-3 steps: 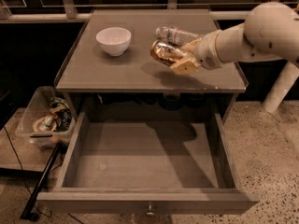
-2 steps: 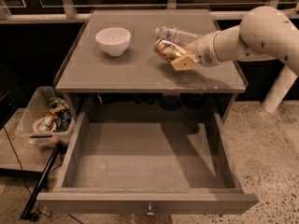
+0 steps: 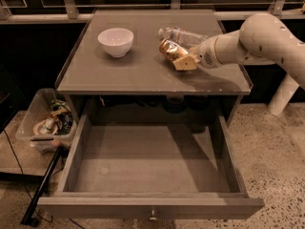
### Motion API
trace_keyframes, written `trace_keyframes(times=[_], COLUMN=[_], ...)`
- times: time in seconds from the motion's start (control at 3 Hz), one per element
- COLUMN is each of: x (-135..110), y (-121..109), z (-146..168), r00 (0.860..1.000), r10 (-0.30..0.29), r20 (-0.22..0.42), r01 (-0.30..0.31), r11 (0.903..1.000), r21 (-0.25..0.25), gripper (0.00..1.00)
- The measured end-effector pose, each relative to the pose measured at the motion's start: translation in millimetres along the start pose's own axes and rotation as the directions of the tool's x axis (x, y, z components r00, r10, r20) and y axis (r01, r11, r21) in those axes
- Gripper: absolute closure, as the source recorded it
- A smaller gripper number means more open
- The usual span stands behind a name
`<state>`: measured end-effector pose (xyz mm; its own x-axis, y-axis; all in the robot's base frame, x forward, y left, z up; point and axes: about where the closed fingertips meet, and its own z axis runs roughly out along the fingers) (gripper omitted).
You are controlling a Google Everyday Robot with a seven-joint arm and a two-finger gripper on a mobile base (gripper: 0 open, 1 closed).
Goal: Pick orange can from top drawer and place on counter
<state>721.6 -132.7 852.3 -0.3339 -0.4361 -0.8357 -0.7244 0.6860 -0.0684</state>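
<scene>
Hand [image 3: 185,62] low over right part of surface [image 3: 143,78], at end of white arm [image 3: 259,41] reaching in from right. Orange can [image 3: 169,49] tilted, touching hand's tip, on or just above surface. Hand pinches can. Clear water bottle [image 3: 183,34] lying just behind can. White bowl [image 3: 116,41] well apart, left rear of surface. Top drawer [image 3: 147,206] pulled fully out below, knob [image 3: 153,217] on front panel. Plastic bin [image 3: 28,130] with clutter on floor at left.
</scene>
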Motion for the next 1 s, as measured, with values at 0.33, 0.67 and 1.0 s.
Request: trace_keyframes(times=[0.33, 0.67, 1.0], x=[0.1, 0.1, 0.1], y=[0.1, 0.1, 0.1], z=[0.2, 0.2, 0.2], r00=[1.0, 1.0, 1.0], r10=[0.001, 0.001, 0.001], r20=[0.0, 0.0, 0.0], r01=[-0.001, -0.001, -0.001], r11=[1.0, 1.0, 1.0], r21=[0.0, 0.0, 0.0], gripper=[0.82, 0.59, 0.35])
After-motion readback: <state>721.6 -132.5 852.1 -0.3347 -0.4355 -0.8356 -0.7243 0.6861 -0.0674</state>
